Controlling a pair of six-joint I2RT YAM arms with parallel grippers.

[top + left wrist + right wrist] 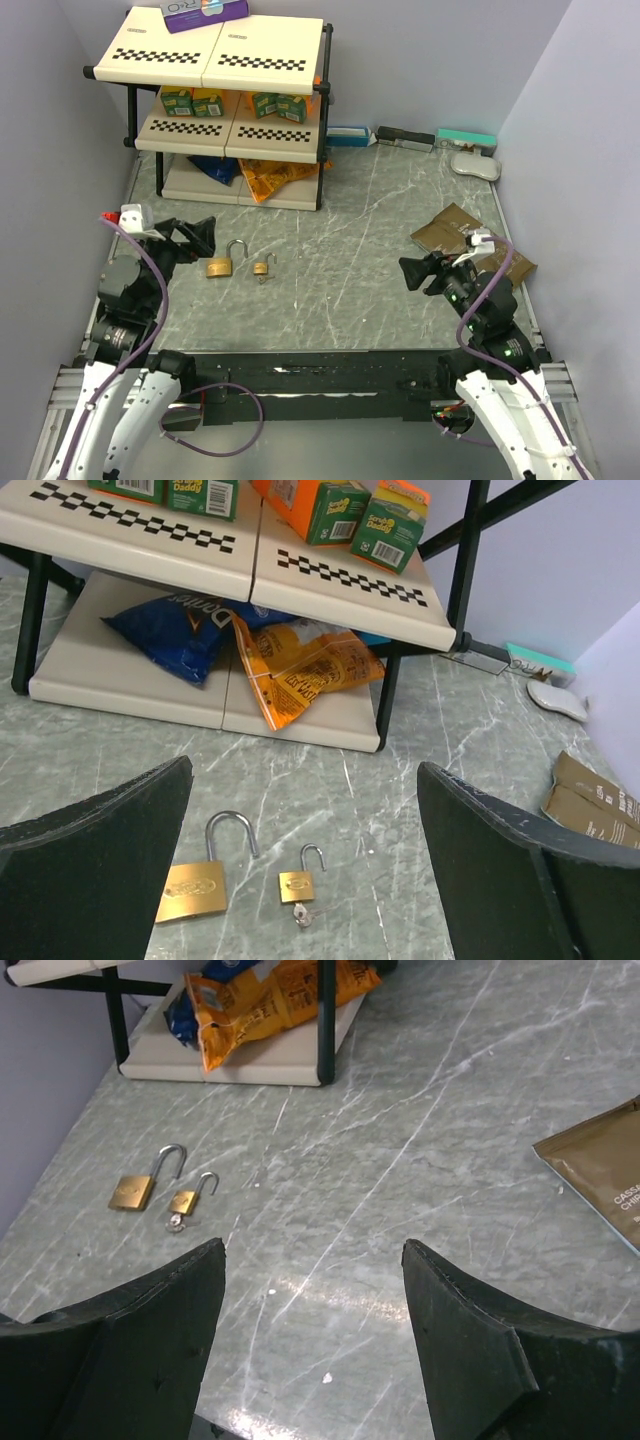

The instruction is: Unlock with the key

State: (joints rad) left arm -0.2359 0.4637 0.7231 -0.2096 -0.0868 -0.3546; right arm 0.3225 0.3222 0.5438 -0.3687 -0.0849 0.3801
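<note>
Two brass padlocks lie on the grey marble table, both with their shackles swung open. The larger padlock [221, 266] [192, 889] [131, 1191] is on the left. The smaller padlock [263, 268] [296, 885] [183, 1201] lies just right of it. The tiny key [300, 914] [176, 1223] sticks out of the bottom of the smaller padlock. My left gripper [205, 238] [305, 770] is open and empty, just left of and above the padlocks. My right gripper [408, 272] [312, 1245] is open and empty, well to the right of them.
A checkered shelf rack [232, 135] stands at the back left with snack bags [300, 665] on its lowest shelf. A brown packet [450, 232] lies beside my right arm. Small boxes [405, 137] and a white object [475, 165] lie along the back wall.
</note>
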